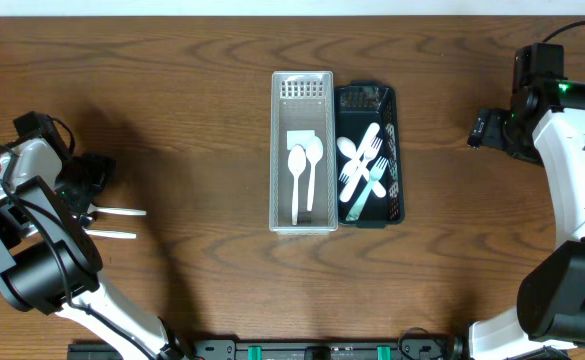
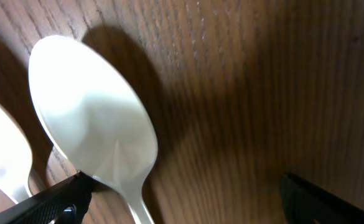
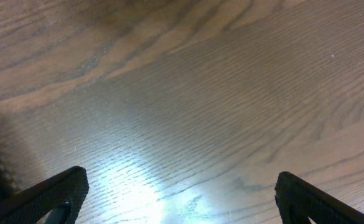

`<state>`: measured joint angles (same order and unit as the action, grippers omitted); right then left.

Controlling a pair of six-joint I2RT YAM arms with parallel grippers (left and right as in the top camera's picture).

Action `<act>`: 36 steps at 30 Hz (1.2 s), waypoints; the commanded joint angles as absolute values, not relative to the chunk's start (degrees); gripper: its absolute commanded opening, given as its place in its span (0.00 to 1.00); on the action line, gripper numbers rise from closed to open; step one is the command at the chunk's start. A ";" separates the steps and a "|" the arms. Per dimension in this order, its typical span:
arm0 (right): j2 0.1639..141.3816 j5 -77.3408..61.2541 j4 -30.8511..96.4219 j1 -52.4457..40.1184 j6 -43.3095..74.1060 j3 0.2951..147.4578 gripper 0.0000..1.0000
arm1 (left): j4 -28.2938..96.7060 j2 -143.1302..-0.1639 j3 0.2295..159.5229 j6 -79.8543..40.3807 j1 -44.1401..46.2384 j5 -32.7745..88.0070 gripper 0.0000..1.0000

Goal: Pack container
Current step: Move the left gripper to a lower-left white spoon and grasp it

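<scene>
Spoons [image 1: 305,165]: two in white tray [image 1: 303,85]; loose spoons [image 1: 120,212]: two by left claw [image 1: 87,195].

I count two containers: a white container [image 1: 275,150] and a dark container [image 1: 394,150]. Two white spoons [image 1: 298,165] lie in the white one, and two loose spoons [image 2: 88,118] lie far left. The dark one's tangled cutlery [image 1: 364,165] defies counting.

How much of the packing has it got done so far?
Two spoons already lie in the white bin; the dark bin holds more cutlery. The left tool is open over a spoon on the table, a second spoon beside it. Both are still to pack. The right tool hangs open, empty.
</scene>
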<state>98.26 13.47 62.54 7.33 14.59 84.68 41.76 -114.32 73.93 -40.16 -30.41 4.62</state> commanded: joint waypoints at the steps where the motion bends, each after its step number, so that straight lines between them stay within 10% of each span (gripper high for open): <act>1: 98.28 13.50 62.63 7.70 13.93 84.53 0.99 | 43.53 -116.92 71.09 -39.46 -30.46 6.74 0.98; 4: 98.28 13.50 62.65 7.70 13.37 84.53 0.99 | 44.05 -116.92 71.09 -39.46 -30.46 7.11 0.98; 9: 98.28 13.52 62.78 7.70 13.17 84.53 0.99 | 44.34 -116.92 71.09 -39.46 -30.48 7.11 0.59; 23: 98.28 13.50 62.74 7.70 13.17 84.53 0.99 | 45.58 -116.92 71.11 -39.44 -30.48 7.11 0.07; 36: 98.28 13.50 62.65 7.70 13.19 84.53 0.99 | 49.04 -115.63 73.47 -37.91 -30.02 14.15 0.06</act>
